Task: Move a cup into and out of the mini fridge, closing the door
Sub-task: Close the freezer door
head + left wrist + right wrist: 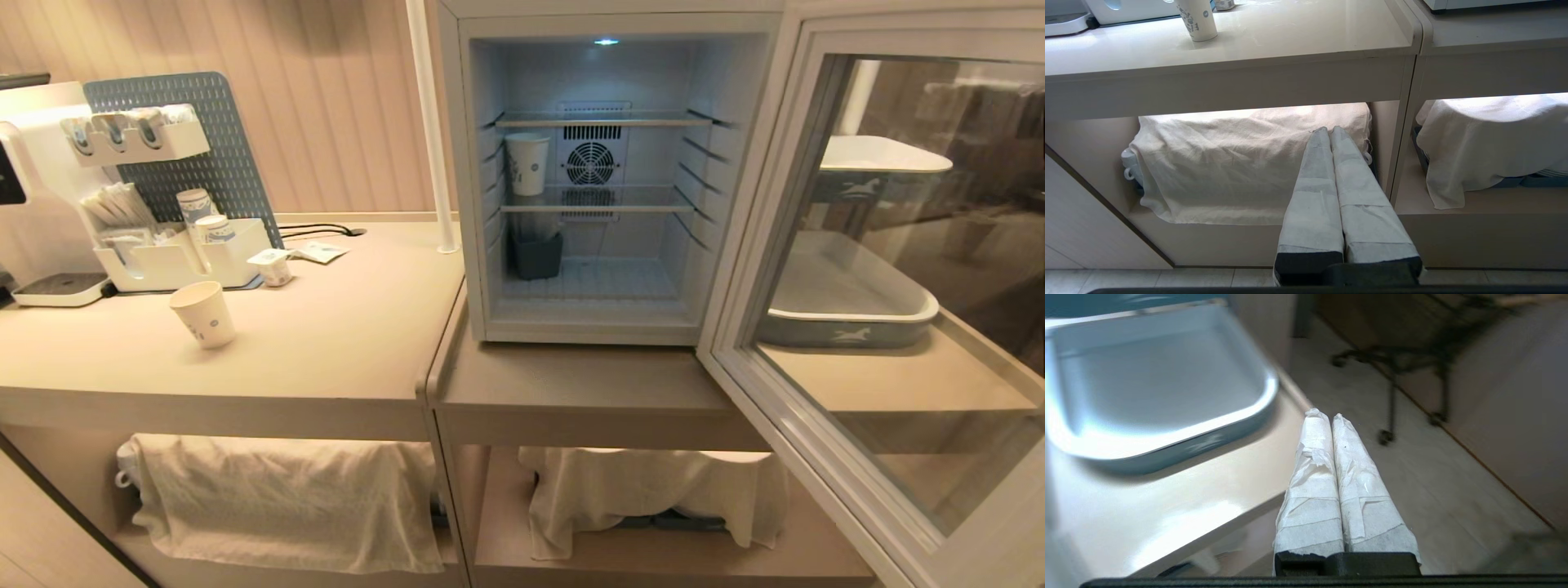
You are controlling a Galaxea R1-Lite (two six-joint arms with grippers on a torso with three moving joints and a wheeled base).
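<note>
White paper cup (527, 164) upright on middle wire shelf inside mini fridge (608, 175), left side. Door (890, 286) swung wide open to right. Second cup (203, 314) on counter (343, 327). Right gripper (1331, 418) fingers pressed together, empty, near grey tray (1159, 388), well apart from cup. Left gripper (1329, 130) fingers together, empty, low before cloth-covered shelf (1241, 163).

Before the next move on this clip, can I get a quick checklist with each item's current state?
1. Fridge door swung fully open: ok.
2. One cup upright on the middle shelf: ok.
3. Second cup upright on the counter, free to pick up: ok.
4. Left gripper shut and empty, low by the covered shelf: ok.
5. Right gripper shut and empty, near the tray: ok.
6. Door path clear of the right arm: cannot tell.
</note>
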